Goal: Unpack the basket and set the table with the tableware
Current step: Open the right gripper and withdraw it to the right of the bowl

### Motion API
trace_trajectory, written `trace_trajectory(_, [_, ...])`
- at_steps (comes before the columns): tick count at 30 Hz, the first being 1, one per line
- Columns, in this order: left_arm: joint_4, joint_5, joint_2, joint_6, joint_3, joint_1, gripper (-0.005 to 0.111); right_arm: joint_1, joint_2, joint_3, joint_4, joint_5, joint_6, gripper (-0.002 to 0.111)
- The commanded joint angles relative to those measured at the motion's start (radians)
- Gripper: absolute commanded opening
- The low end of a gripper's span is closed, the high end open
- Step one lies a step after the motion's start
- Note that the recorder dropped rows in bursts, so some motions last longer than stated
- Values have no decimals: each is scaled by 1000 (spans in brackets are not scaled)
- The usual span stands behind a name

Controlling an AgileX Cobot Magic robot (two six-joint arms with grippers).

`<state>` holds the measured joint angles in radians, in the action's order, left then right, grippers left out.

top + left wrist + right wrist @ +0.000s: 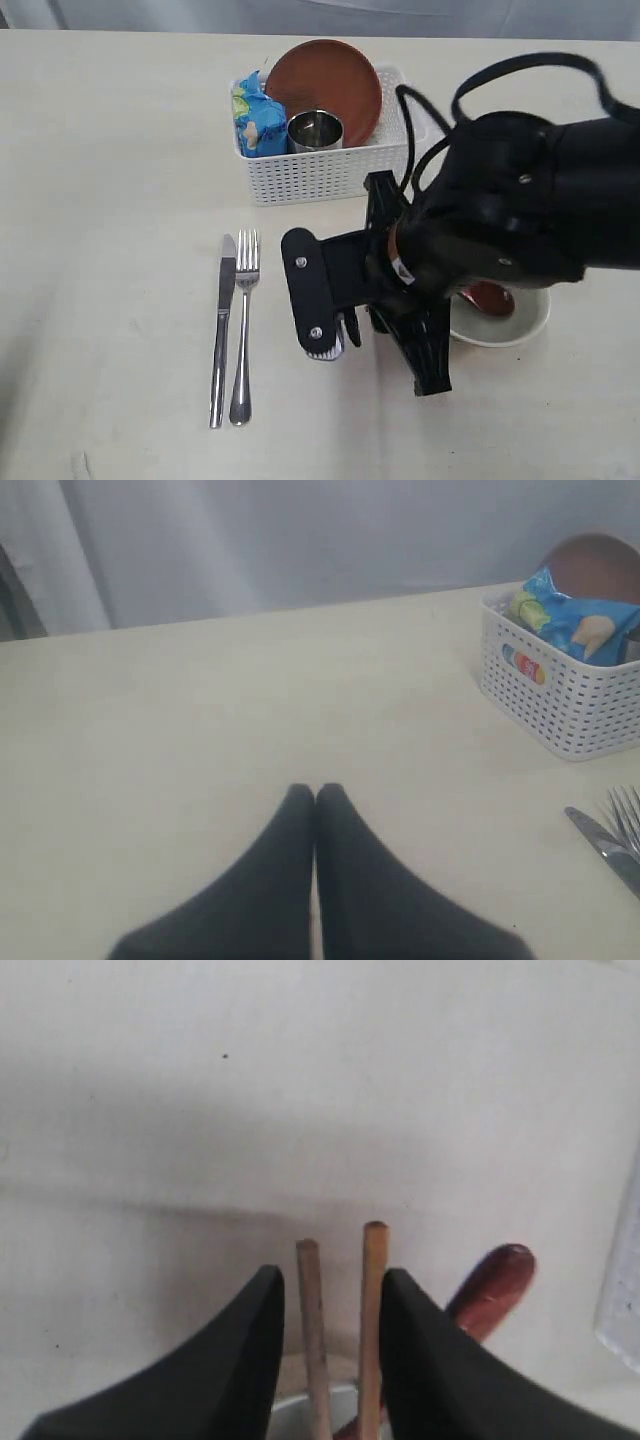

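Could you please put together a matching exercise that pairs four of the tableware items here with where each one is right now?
Column one
1. plate
2. fork
3. chopsticks
4. spoon

Column two
a. resting on the rim of the white bowl
b. in the white bowl
c. leaning in the basket
d. flat on the table beside the knife

Pairs: 1-c, 2-d, 3-a, 4-b.
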<state>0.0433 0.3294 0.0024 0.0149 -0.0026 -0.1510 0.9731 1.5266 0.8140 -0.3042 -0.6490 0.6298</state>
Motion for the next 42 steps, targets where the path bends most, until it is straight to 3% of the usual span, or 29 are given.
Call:
trace_trajectory(1, [1,-10,-2,-4,3,2,0,-4,-123,-2,11,-18,-182,31])
trace_trajectory(6, [1,-10,-2,-4,3,2,0,-76,-232,-2,-62,-116,-785,31])
trace_trajectory(9, [1,-10,-2,-4,3,2,0,-178,-268,-2,-56,-259,-923,31])
trace_trajectory(14, [1,-10,-2,-4,3,2,0,-373,-298,-2,133,-379,-929,31])
trace_trajectory(19, [1,-10,-2,-4,3,2,0,-497,-303,-34,214,-381,-921,32])
trace_trajectory(31, [1,-10,-2,-4,3,2,0,-620,-307,-155,251,-299,-917,31])
trace_trajectory(33, [1,-10,-2,-4,3,2,0,-633,-307,-155,244,-287,-917,25])
trace_trajectory(37, [1,-10,-2,-4,3,2,0,-699,-307,-155,205,-261,-912,0])
trace_trajectory(42, [1,-10,-2,-4,3,2,0,-787,-307,-167,209,-247,-871,-1])
